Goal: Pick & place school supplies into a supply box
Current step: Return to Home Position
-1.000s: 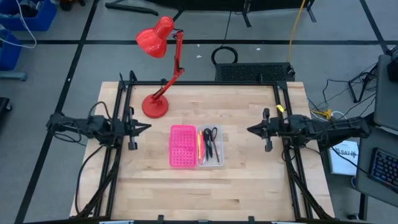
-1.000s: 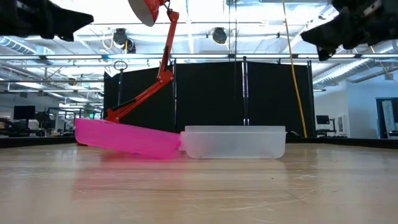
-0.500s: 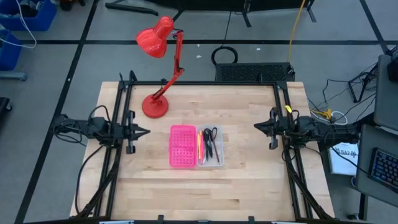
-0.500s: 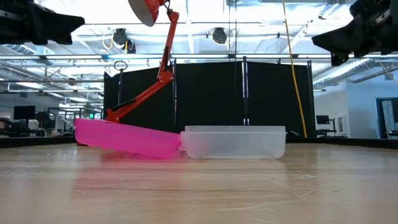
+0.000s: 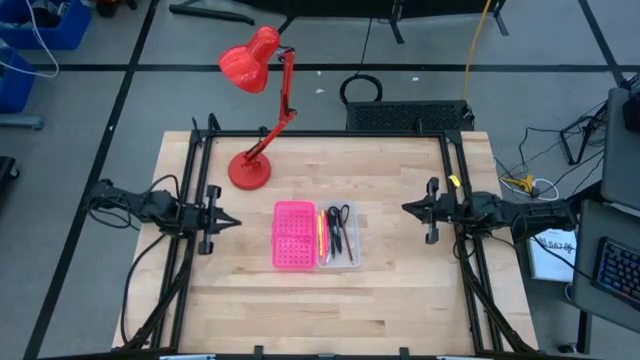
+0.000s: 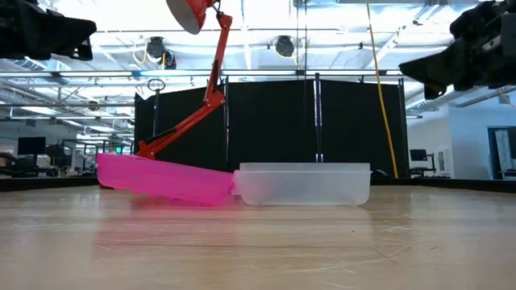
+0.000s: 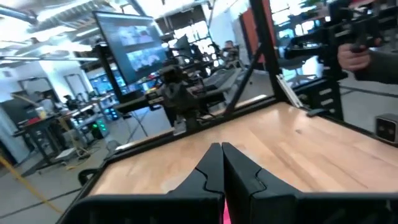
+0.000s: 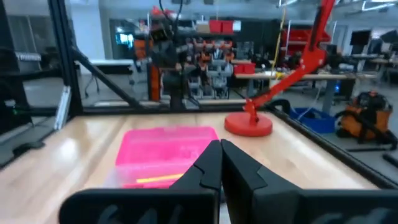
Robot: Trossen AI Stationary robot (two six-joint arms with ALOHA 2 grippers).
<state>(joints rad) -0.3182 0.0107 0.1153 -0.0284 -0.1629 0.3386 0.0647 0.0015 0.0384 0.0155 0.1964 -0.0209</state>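
Supply box [image 6: 305, 185], interior behind frosted wall

Left arm [image 5: 160, 208]: stretched level, reaching inward from left side. Left gripper [image 5: 233, 222]: raised, pointing toward right arm, holding nothing. Fingers [image 7: 208, 171] pressed together, no gap between them in left wrist view.

Right arm [image 5: 500, 212]: mirrored pose, level, reaching inward from right side. Right gripper [image 5: 405, 209]: raised, pointing toward left arm, empty. Its fingers [image 8: 208, 165] closed tip to tip.

Grippers face each other, well apart. Low view: both arms high, at upper corners.
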